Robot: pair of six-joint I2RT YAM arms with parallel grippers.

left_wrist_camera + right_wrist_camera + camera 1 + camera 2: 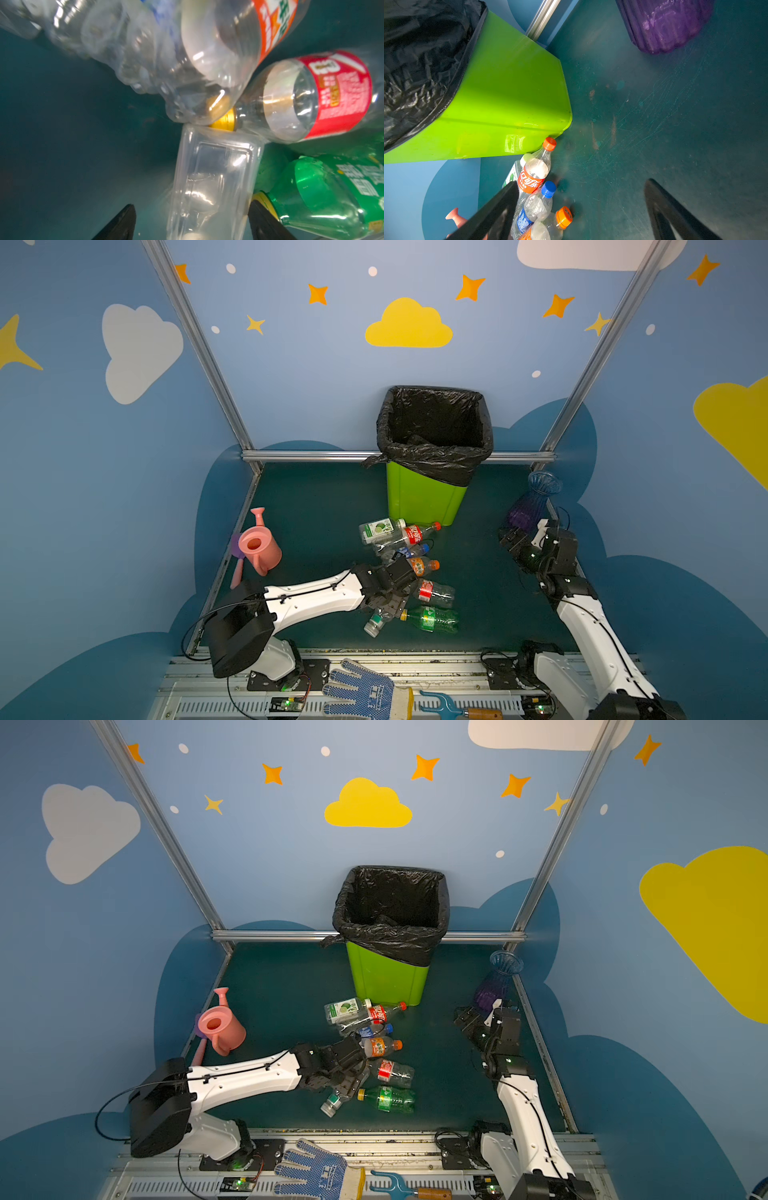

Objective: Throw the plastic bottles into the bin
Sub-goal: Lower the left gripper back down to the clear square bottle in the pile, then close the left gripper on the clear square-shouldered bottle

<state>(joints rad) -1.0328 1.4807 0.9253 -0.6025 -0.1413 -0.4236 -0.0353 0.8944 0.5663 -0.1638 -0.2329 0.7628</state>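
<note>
Both top views show the left pincer (388, 608) low among the plastic bottles (409, 562) lying on the floor (316, 510) before the bin (424, 497). The grasp will go best centred on one bottle and closed squarely.

Left wrist view: the jaws are open and straddle a clear square bottle (212, 176), with one finger (266, 224) just beside it and nothing gripped.

Right wrist view: the right pincer (581, 182) is wide open and empty.

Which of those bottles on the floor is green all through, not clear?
The green bottle with the yellow cap, lying on its side at the near end of the pile. The other bottles have clear bodies.
</note>
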